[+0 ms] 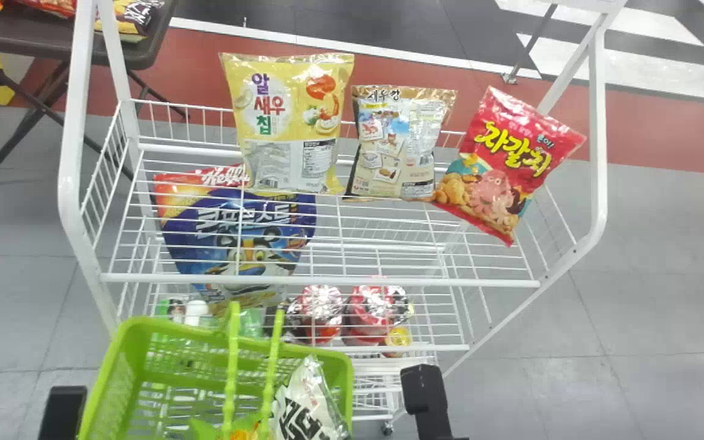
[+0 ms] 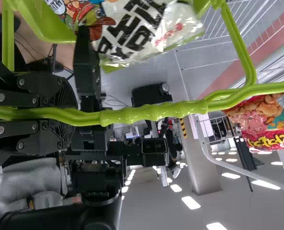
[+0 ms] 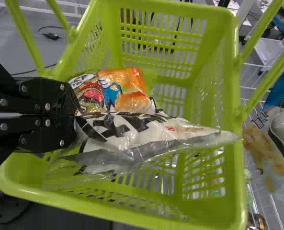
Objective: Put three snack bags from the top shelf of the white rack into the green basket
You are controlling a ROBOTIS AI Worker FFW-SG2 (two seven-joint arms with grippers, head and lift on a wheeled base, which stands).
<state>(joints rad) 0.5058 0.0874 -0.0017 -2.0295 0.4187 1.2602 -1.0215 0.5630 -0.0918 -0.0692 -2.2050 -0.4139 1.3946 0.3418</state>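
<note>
One white rack [image 1: 597, 122]: three snack bags [image 1: 398, 143] on the top shelf [image 1: 327, 280]; below, one blue bag [image 1: 242, 235] and two red-and-silver packs [image 1: 376, 308]. One green basket [image 1: 205, 335]: two handles [image 1: 231, 373], one white bag [image 1: 303, 406], one orange bag [image 3: 127, 84]. One dark bench [image 1: 28, 44] behind: at least three packets [image 1: 129, 19].

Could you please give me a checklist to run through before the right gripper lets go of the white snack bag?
1. Left gripper closed on the basket handle: ok.
2. Right gripper holding the white snack bag: ok.
3. White snack bag over the opening of the green basket: ok.
4. Orange-printed snack bag inside the basket: ok.
5. White snack bag's far tip clear of the rim: cannot tell.
6. All task bags released: not ok, the white one is gripped.
</note>
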